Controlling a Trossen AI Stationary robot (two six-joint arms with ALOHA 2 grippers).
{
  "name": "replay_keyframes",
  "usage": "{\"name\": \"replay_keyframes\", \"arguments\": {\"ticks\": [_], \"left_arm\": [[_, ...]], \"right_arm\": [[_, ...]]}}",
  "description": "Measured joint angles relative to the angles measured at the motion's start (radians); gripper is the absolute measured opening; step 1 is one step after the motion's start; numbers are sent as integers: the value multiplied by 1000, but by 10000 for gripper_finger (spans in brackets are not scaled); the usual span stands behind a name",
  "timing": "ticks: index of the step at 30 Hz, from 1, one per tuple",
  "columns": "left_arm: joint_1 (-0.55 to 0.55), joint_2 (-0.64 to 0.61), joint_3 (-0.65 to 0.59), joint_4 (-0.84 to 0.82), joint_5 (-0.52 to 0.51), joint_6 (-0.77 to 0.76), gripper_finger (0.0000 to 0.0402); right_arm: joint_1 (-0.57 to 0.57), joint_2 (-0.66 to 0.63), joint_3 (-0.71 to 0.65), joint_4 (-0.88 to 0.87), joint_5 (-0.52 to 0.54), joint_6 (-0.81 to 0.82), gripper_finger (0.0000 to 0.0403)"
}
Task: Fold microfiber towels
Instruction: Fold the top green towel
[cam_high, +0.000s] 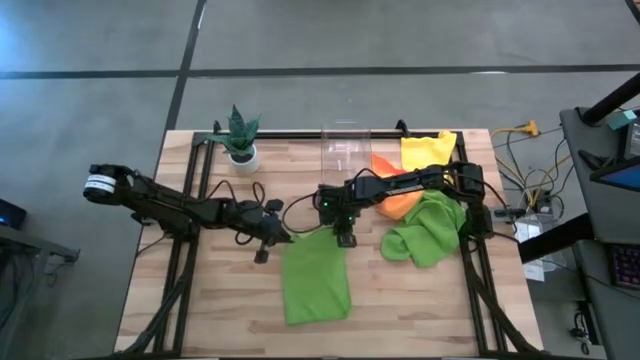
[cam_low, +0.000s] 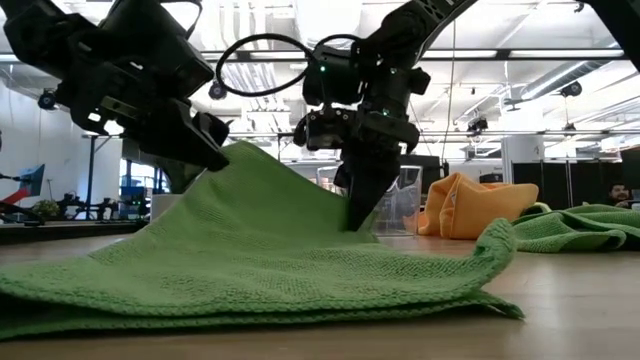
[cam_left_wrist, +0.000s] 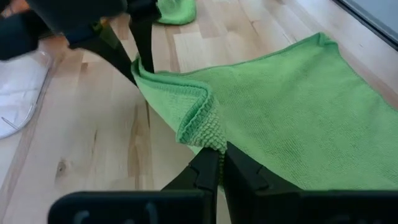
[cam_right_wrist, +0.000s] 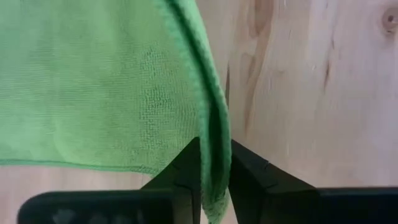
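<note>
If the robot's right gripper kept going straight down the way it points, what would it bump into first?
Probably the wooden table. The right gripper points down and already pinches the green towel by its edge, so little lies between.

The left arm reaches in low from the table's left side, its left gripper (cam_high: 272, 238) clamped on one corner of the spread green towel (cam_high: 315, 280). The right arm stretches across from the right, wrist bent down, its right gripper (cam_high: 345, 238) pinching the towel's neighbouring corner between its fingers.
</note>
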Motion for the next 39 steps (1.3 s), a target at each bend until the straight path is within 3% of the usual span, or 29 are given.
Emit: {"name": "replay_keyframes", "arguments": {"ticks": [5, 14, 28, 33, 39], "left_arm": [[0, 0, -1, -11, -11, 0, 0], [0, -3, -2, -95, -181, 3, 0], [0, -8, -1, -95, -203, 19, 0], [-12, -8, -1, -95, -190, 118, 0], [-37, -11, -1, -95, -168, 228, 0]], "right_arm": [[0, -27, 1, -27, 2, 0, 57], [0, -78, 0, -57, 59, 46, 56], [11, -90, -1, -46, 107, 134, 12], [11, -93, -1, 40, 97, 96, 42], [11, -89, -1, 74, 54, 80, 114]]}}
